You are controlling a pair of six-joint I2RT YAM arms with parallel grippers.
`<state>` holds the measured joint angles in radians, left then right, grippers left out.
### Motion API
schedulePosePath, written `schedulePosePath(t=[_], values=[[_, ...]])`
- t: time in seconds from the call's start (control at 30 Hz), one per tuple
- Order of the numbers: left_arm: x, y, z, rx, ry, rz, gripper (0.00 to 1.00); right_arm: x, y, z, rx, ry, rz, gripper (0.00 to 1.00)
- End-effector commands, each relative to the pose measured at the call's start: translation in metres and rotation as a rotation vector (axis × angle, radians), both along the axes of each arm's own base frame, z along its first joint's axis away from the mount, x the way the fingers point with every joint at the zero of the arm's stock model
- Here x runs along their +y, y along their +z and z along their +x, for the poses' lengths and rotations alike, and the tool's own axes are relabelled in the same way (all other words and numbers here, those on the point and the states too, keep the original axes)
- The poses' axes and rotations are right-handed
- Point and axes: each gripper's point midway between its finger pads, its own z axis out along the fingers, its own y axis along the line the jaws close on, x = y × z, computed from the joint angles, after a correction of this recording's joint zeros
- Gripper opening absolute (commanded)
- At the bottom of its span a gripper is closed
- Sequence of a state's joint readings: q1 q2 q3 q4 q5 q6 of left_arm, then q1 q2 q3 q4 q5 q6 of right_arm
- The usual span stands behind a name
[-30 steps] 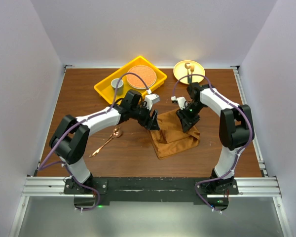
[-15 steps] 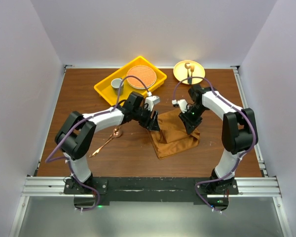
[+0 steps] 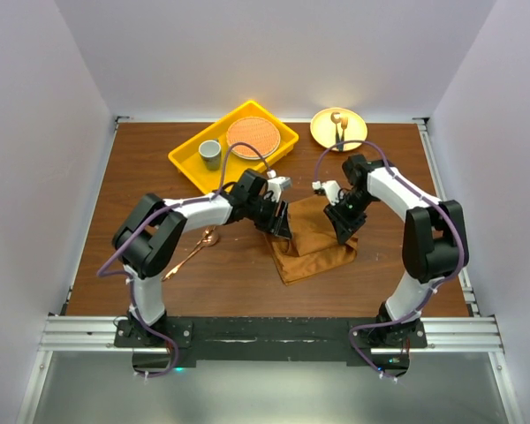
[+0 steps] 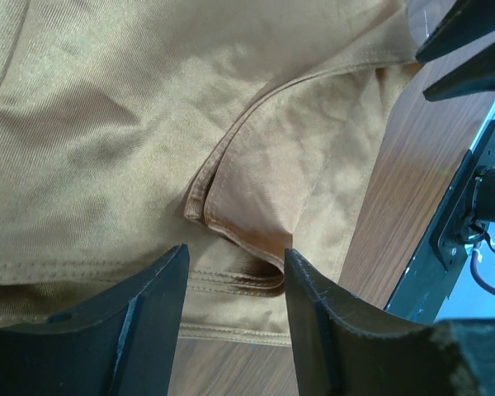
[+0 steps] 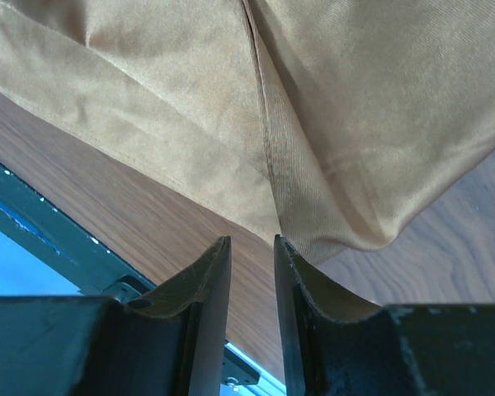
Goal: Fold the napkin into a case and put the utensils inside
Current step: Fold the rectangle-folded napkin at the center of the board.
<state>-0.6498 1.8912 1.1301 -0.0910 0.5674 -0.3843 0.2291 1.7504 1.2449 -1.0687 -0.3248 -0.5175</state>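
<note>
While the rust-brown cloth napkin (image 3: 314, 240) lies partly folded on the brown wooden table (image 3: 159, 181), just right of centre between my two arms, I judge the step in hand to be another fold toward the case. The cloth shows as a lumpy oblong of stacked layers, with a stitched hem and a doubled corner standing slightly proud. Its soft sheen suggests it will slip easily.

The left gripper (image 4: 235, 256) hangs over that doubled corner at the cloth's left edge, jaws spread with the corner between them and no finger visibly touching. The right gripper (image 5: 252, 241) sits at the cloth's right edge, jaws nearly together with a fold line running to their tips; whether they pinch the cloth I cannot tell.

To do this well, I would have each side take every layer of the hem, lift low, and carry the fold over evenly, so the pouch comes out narrow.

The slim copper-coloured metal spoon (image 3: 194, 252) lies well to the left, apart from the cloth. A yellow plastic tray (image 3: 184, 163) and a round yellow plate (image 3: 318, 131) sit at the far edge.
</note>
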Motion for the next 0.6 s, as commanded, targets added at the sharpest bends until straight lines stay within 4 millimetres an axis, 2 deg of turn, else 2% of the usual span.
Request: schedulePosePath(t=[0.0,0.2,0.37,0.57], values=[[-0.016,0.011,0.014,-0.008,0.035,-0.038,0.52,-0.002,0.019,0.006,-0.068,-0.009,0.020,0.33],[-0.022,0.003,0.013,0.028,0.040,-0.034,0.48,-0.002,0.036,0.009,-0.097,-0.037,0.045,0.34],[-0.024,-0.001,0.013,0.044,0.040,-0.031,0.45,-0.007,0.043,0.008,-0.097,-0.055,0.045,0.35],[-0.027,0.006,0.011,0.019,0.017,-0.052,0.35,-0.014,0.044,0.006,-0.099,-0.068,0.039,0.35]])
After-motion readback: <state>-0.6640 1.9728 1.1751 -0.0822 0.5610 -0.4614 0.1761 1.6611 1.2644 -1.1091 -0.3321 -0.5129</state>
